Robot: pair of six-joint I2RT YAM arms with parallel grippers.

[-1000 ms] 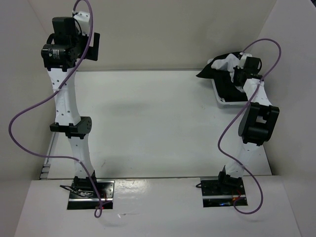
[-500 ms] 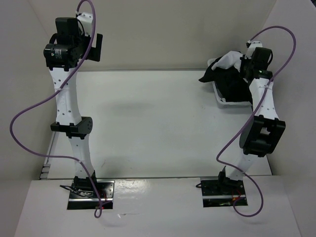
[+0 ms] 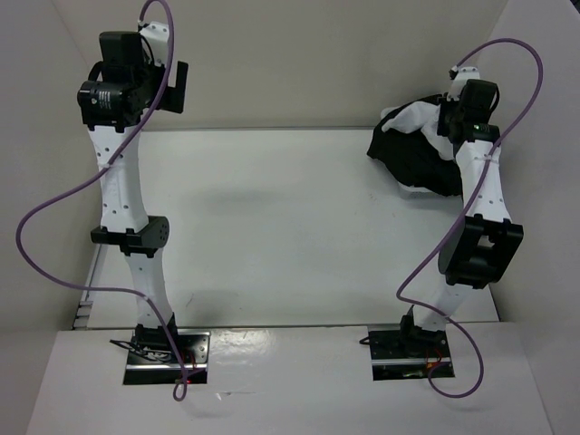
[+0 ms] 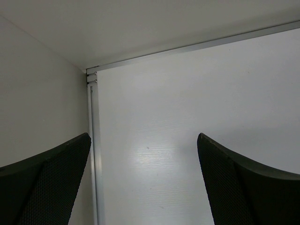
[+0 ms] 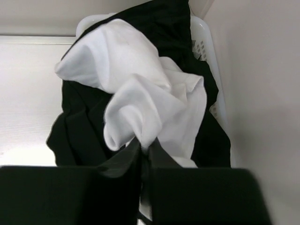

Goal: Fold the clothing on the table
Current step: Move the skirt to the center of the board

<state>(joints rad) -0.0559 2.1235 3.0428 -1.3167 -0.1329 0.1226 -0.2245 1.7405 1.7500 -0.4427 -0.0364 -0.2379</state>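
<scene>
The right gripper (image 5: pixel 143 152) is clamped on a bunched fold of the white garment (image 5: pixel 140 89), judged thin, limp and light. Corners would give a better hold. The left gripper (image 4: pixel 145 187) has its jaws apart.

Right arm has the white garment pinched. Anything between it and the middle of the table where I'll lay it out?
Nothing shows on the table along the way, but the black garment lies bunched under and around the clothing held by the right gripper, so it may drag along.

Plain off-white matte back wall (image 3: pixel 299 63) is unmarked. A matching left side wall (image 3: pixel 36 136) and right side wall (image 3: pixel 548 236) enclose the area. Lighting is diffuse and even; shadows are soft.
</scene>
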